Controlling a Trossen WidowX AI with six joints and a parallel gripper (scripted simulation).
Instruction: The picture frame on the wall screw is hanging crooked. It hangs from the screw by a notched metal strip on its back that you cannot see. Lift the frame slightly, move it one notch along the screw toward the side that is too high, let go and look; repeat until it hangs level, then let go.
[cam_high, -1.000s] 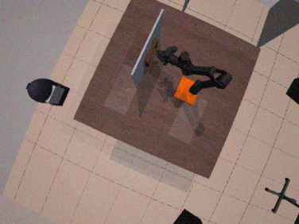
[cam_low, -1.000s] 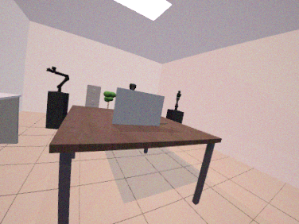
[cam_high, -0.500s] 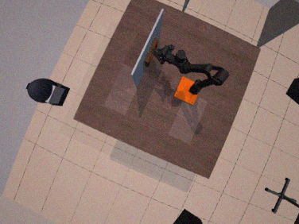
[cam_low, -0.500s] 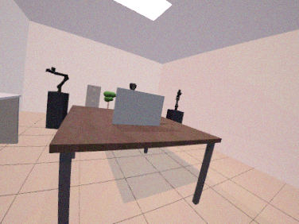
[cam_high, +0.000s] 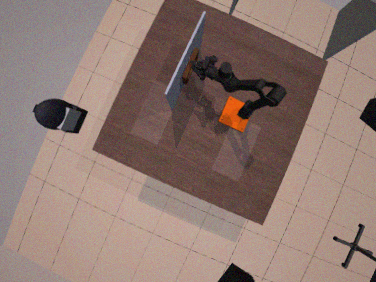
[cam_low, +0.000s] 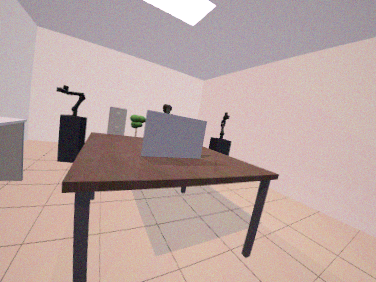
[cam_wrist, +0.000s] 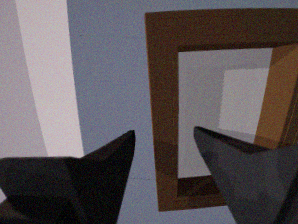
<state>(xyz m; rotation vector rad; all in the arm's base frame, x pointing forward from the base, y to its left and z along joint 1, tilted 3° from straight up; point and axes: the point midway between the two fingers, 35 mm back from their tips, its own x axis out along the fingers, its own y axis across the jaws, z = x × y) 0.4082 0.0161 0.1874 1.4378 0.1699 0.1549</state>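
The brown picture frame (cam_high: 186, 75) (cam_wrist: 162, 75) hangs on the blue-grey panel (cam_high: 197, 36) (cam_low: 172, 137) (cam_wrist: 107, 75). In the wrist view its top bar rises slightly to the right and its left bar leans a little; its right part is cut off or behind a finger. My gripper (cam_high: 196, 69) (cam_wrist: 164, 133) is open, close in front of the frame. In the wrist view the left bar appears between the two fingertips, with a gap on each side; whether the fingertips reach around it in depth is unclear. The screw and notched strip are hidden.
The panel stands upright on the dark wooden table (cam_high: 150, 125) (cam_low: 110, 162). The arm's base sits on an orange plate (cam_high: 231, 108). In the exterior view the panel hides the frame and most of the arm. Black pedestals with other arms stand beyond the table.
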